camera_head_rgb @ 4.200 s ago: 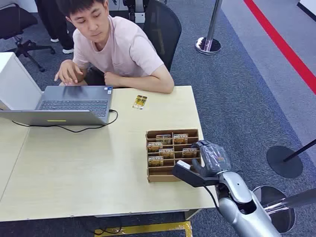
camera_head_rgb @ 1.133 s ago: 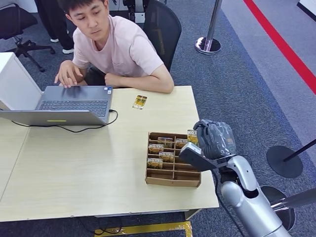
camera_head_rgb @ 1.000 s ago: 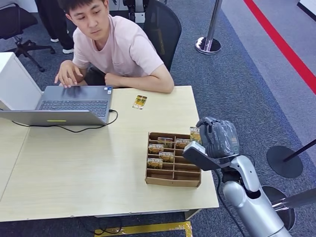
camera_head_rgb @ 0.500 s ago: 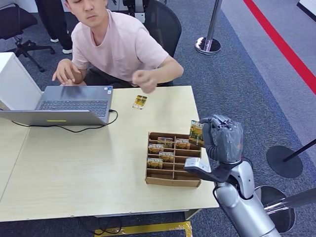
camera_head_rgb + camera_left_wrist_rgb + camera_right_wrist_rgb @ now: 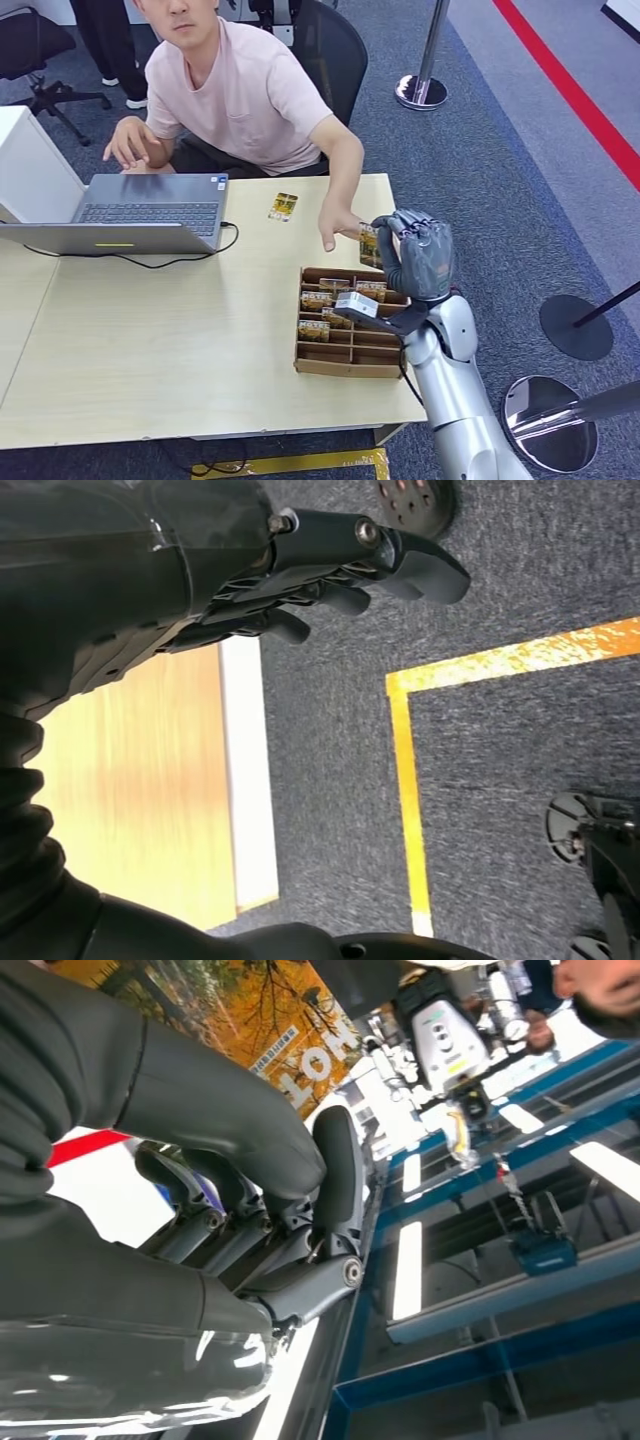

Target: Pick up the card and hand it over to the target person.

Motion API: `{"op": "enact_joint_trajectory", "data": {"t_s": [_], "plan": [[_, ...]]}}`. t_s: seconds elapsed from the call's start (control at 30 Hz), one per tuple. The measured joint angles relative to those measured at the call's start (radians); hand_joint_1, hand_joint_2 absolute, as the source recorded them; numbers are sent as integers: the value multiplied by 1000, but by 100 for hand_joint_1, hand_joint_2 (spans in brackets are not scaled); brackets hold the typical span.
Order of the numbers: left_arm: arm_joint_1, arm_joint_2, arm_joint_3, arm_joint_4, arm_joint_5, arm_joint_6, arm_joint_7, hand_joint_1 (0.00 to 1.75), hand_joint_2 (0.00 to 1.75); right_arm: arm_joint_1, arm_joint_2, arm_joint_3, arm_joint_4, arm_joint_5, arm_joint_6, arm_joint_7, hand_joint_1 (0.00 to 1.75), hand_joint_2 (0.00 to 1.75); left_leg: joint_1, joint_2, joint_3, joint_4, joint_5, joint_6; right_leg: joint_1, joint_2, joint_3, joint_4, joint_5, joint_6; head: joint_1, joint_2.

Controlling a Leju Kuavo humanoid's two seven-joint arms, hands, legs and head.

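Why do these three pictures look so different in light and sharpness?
Head view: even indoor light, sharp, the card clear in the right hand. Right wrist view: tilted upward, bright ceiling lights washing out patches, the hand looming dark and close. Left wrist view: turned sideways, the left hand dark over carpet.

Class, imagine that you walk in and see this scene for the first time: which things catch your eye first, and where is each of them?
The eye goes first to the handover above the table's right side: the robot's right hand holds up a card, and the person's hand reaches it. Just below stands the brown card tray with more cards in its slots. At the far left lies an open laptop, and another card lies flat near the table's far edge.
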Motion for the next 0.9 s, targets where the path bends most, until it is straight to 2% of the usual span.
{"op": "enact_joint_trajectory", "data": {"t_s": [0.17, 0.4, 0.53, 0.7, 0.83, 0.9], "plan": [[-2, -5, -4, 1, -5, 3, -1, 0, 175, -61, 24, -72, 48, 111, 0, 14, 157, 175, 0, -1, -1, 0, 1, 0, 0, -1, -1, 0, 0, 0, 0, 0], [-1, -6, -11, 1, -11, 1, -17, 0, 175, -98, 15, -62, 109, 167, 0, 85, 157, 175, 0, -1, 0, 0, 0, 0, 0, -1, 0, 0, 0, 0, 0, 0], [-1, -1, -17, 2, -14, -12, -33, 0, 175, -111, 9, -48, 127, 168, 0, 104, 0, 175, 0, -1, -1, 0, 1, 0, 0, -1, 0, 0, 0, 0, 0, 0], [-2, 0, -6, -1, 0, 17, -41, 0, 175, -113, 0, -35, 148, 160, 0, 122, 0, 175, 0, -1, -1, -1, 1, 0, 0, -1, 0, -1, 1, -1, 0, 0], [-2, 0, -1, 3, 4, 7, -35, 0, 0, -116, -2, -33, 153, 153, 0, 124, 0, 175, 0, -1, -1, -1, 1, 0, 0, -2, 0, -1, 1, -1, 0, 0], [-2, 0, 0, 3, 4, 4, -26, 0, 0, -123, 1, -43, 159, 140, 0, 121, 0, 175, 0, -1, -1, 0, 1, 0, 0, -2, 0, -1, 0, -1, 0, 0]]}}
